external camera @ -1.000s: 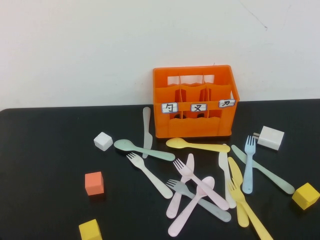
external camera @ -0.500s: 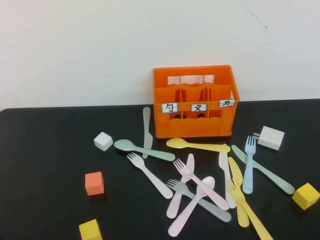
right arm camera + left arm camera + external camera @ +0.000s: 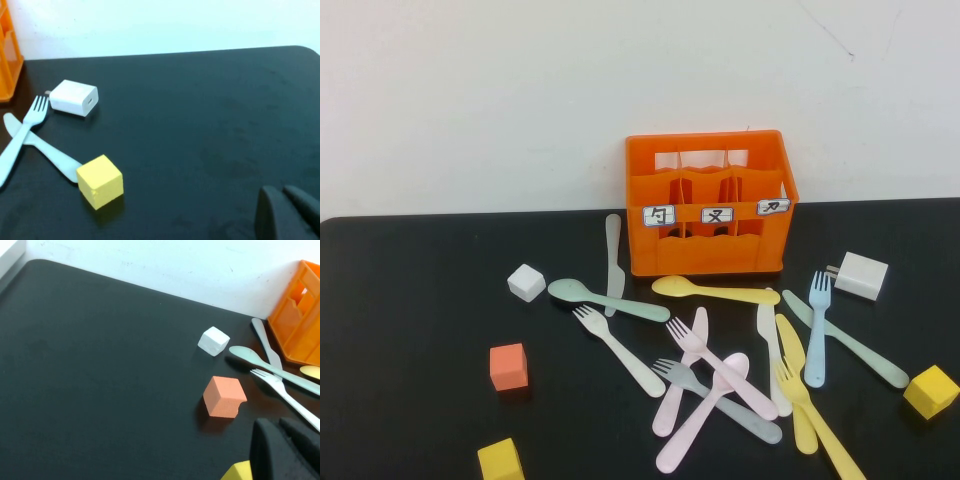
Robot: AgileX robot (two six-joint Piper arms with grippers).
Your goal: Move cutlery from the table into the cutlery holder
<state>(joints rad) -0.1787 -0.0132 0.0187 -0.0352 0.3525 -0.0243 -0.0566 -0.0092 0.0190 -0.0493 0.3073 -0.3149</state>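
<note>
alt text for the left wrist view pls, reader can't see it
Left gripper sits at the frame edge above the black table, holding nothing. Beyond it: an orange cube, a white cube, a whitish fork, a green spoon and the orange cutlery holder. Right gripper absent.

Both grippers (image 3: 285, 450) (image 3: 290, 212) have matte black rounded fingers.

Neither of your arms shows in the high view. Your left gripper (image 3: 285, 450), black and matte, appears only as dark finger tips at the edge of the left wrist view, raised off the surface. Your right gripper (image 3: 287, 212), same black finish, sits likewise at the edge of the right wrist view, holding nothing visible.
</note>
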